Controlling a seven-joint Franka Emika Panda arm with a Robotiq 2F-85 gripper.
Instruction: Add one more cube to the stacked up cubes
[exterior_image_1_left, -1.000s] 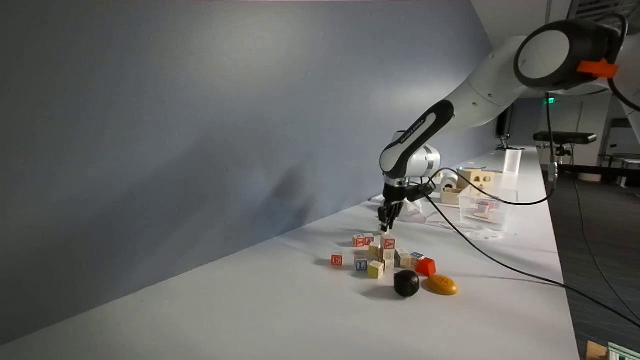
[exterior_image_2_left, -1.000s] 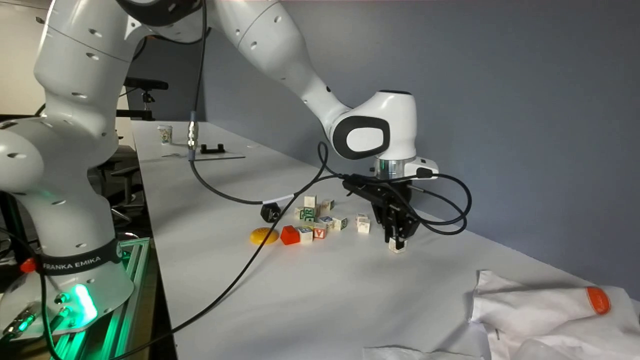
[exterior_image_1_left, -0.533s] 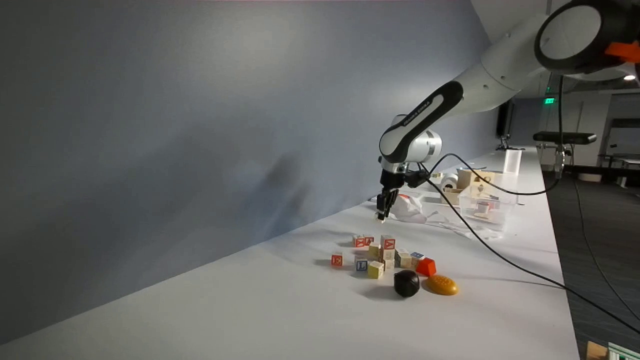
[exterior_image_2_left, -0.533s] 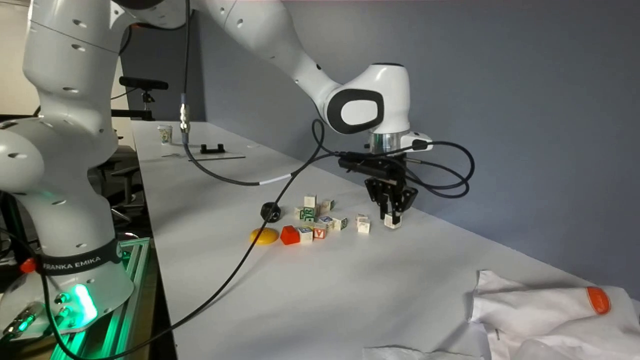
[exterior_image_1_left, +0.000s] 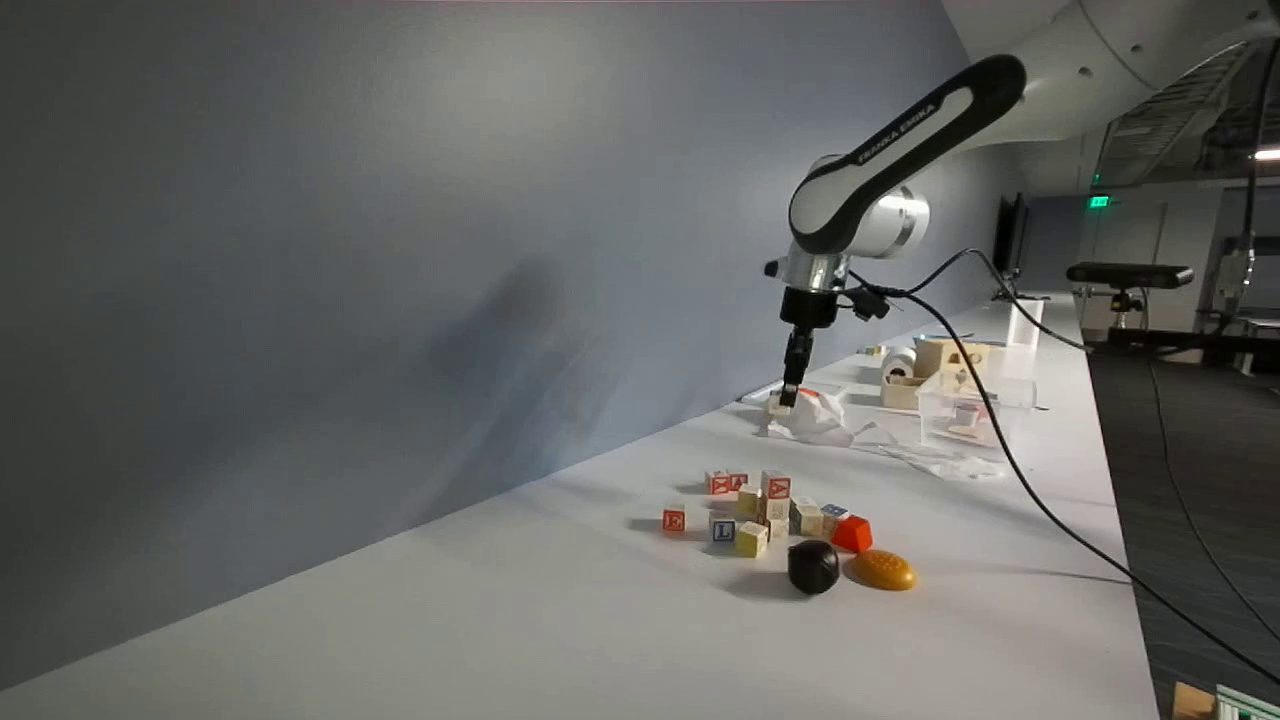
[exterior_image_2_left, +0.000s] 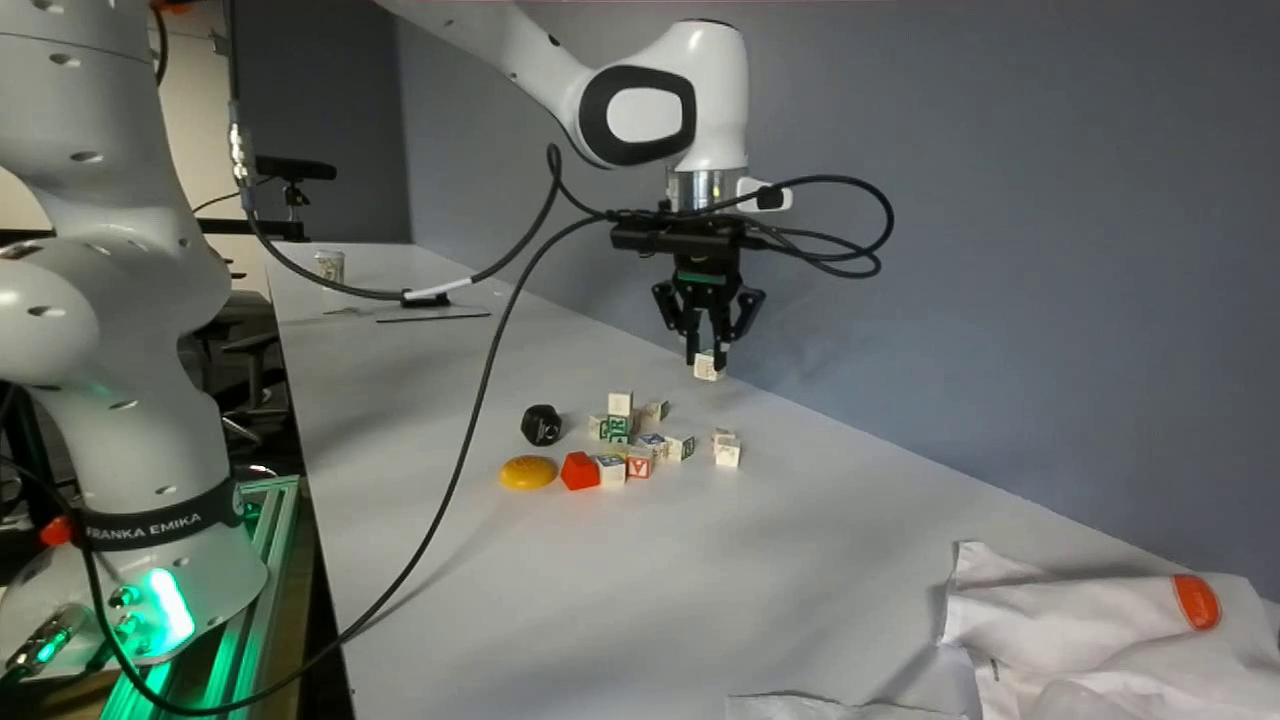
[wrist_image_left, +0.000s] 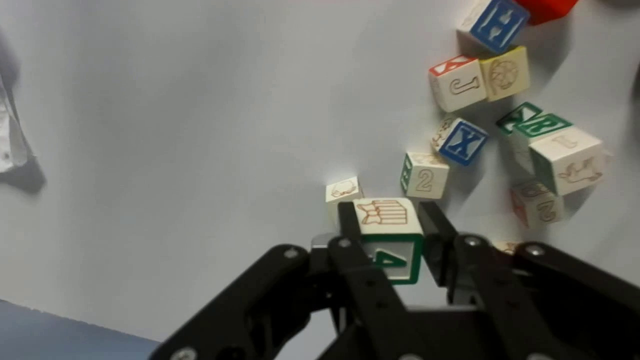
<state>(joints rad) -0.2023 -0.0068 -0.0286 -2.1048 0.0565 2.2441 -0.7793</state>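
Note:
The stacked up cubes form a short column of pale blocks among loose ones. The column also shows in an exterior view, and in the wrist view its pale top cube is at the right. My gripper is shut on a pale wooden cube and holds it in the air, to the right of and higher than the column there. In the wrist view the held cube shows a drawn gift on one face and a green-framed side; it sits between both fingers, left of the column.
Loose letter cubes surround the column closely. A red block, a flat orange piece and a black ball lie beside them. The wall stands behind. A white bag lies at the right. A black cable hangs across the table.
My gripper has risen from near the table with the cube in its fingers. It has moved up and to the left in an exterior view, nearer the column. The other cubes have not moved.

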